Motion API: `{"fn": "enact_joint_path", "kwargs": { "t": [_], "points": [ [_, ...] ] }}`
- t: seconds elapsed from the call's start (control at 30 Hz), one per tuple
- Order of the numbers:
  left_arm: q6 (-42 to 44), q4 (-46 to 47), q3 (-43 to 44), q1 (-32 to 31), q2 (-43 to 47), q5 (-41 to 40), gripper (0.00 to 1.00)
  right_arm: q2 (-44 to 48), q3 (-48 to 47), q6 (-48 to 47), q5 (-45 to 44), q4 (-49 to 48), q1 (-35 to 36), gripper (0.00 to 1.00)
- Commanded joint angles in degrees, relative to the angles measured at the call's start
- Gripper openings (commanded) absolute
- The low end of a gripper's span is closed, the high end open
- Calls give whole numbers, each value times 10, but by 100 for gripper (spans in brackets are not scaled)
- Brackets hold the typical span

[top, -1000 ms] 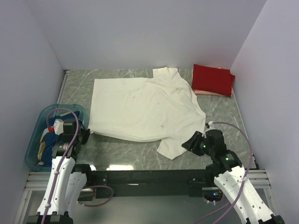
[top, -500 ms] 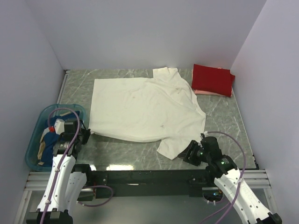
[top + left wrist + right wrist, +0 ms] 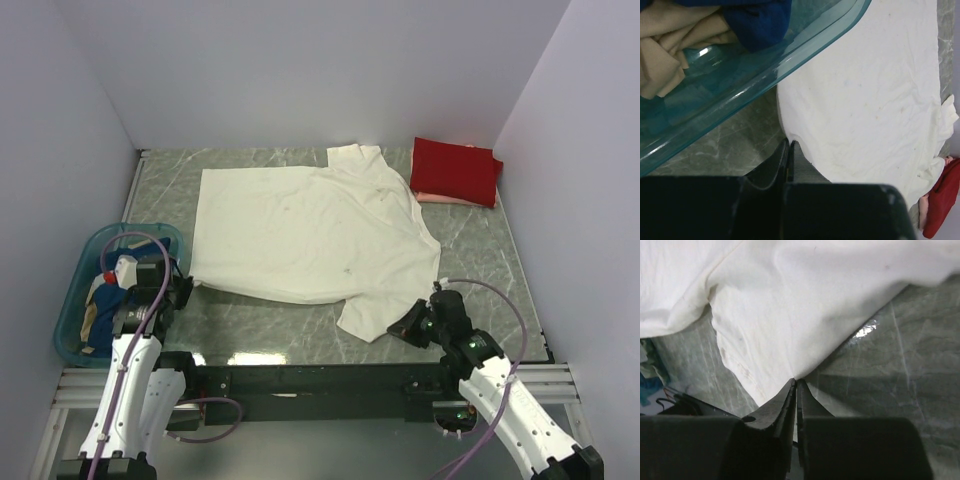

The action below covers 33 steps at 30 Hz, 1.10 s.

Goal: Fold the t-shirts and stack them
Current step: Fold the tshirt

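Cream-white t-shirt [image 3: 300, 230] spread flat on the table [image 3: 480, 250], mid-fold. Over the preceding second the right gripper [image 3: 408, 328] had come in from just beside the near sleeve [image 3: 372, 315] with its jaws apart and dropped onto the sleeve's near corner. In the right wrist view the jaws stood together with that corner of cloth nipped at their tips. The left gripper [image 3: 186, 285] had not moved. Its jaws were together at the near hem corner, apparently pinching it, just beside the teal basket [image 3: 70, 320]. With both near corners taken, the garment looked ready for a first fold away from the arms. The long axis ran left to right — hem toward the basket, collar toward the folded red t-shirt [image 3: 457, 170] lying on a pale pink t-shirt [image 3: 440, 198] at the far right corner.
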<state>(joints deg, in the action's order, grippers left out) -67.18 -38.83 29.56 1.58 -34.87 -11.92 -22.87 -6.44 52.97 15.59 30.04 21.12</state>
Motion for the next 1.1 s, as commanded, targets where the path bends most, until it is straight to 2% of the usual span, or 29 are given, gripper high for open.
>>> {"fn": "enact_joint_path", "kwargs": {
  "t": [0.0, 0.03, 0.07, 0.27, 0.5, 0.67, 0.9, 1.07],
  "points": [
    [-13, -3, 1, 3, 12, -19, 1, 13, -49, -29, -49, 25, 4, 8],
    [-16, -5, 1, 3, 14, -20, 1, 23, -61, -35, -54, 37, 3, 1],
    [-22, -9, 1, 3, 16, -20, 1, 27, -87, -41, -64, 60, 4, 0],
    [-45, -33, 1, 3, 28, -19, 1, 23, -177, -83, -69, 127, 3, 0],
    [-68, -41, 4, 3, 39, -21, 1, 9, -224, -93, -60, 132, 4, 0],
    [-65, 0, 15, 3, 2, -19, 1, -82, -244, -110, -50, 72, 4, 0],
    [-49, 38, 65, 0, -144, -28, 4, -252, -310, -150, -97, 16, 2, 0],
    [-52, 65, 100, -4, -216, -30, 5, -351, -386, -174, -126, -2, -1, 0]
  ]
}}
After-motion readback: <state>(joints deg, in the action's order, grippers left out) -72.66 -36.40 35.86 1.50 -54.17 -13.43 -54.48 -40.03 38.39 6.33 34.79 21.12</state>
